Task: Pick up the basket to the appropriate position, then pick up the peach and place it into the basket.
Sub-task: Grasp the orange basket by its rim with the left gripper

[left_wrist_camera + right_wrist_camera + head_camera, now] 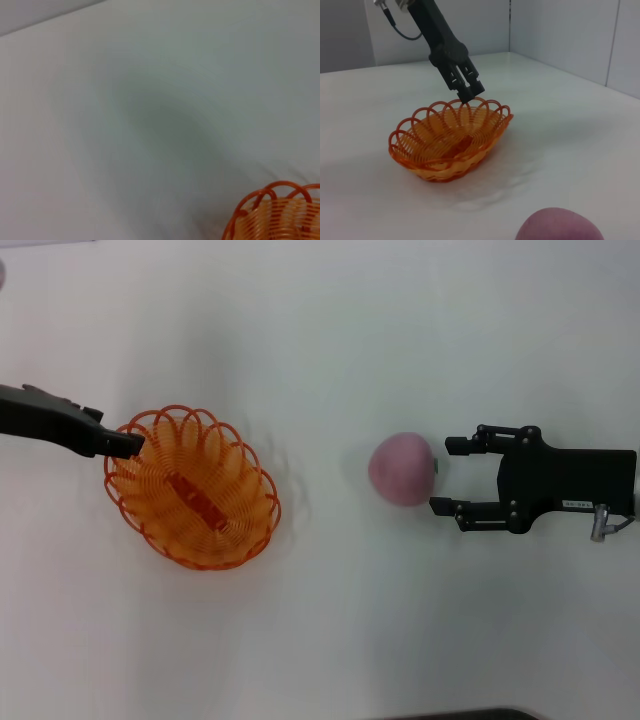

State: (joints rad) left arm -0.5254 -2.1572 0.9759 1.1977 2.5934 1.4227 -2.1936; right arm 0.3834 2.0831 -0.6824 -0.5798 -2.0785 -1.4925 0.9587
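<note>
The orange wire basket [195, 490] sits left of centre on the white table; it also shows in the right wrist view [450, 140] and, at one corner, in the left wrist view [277, 215]. My left gripper [128, 444] is open at the basket's left rim, and the right wrist view shows its fingers [468, 94] by the rim. The pink peach [402, 469] lies right of centre, its top also showing in the right wrist view [560, 225]. My right gripper [442, 475] is open, just right of the peach, one finger on each side of its edge, not touching.
The white table [330, 340] stretches around both things. Grey walls [570, 35] stand behind the table in the right wrist view. A dark edge [450, 714] shows at the table's front.
</note>
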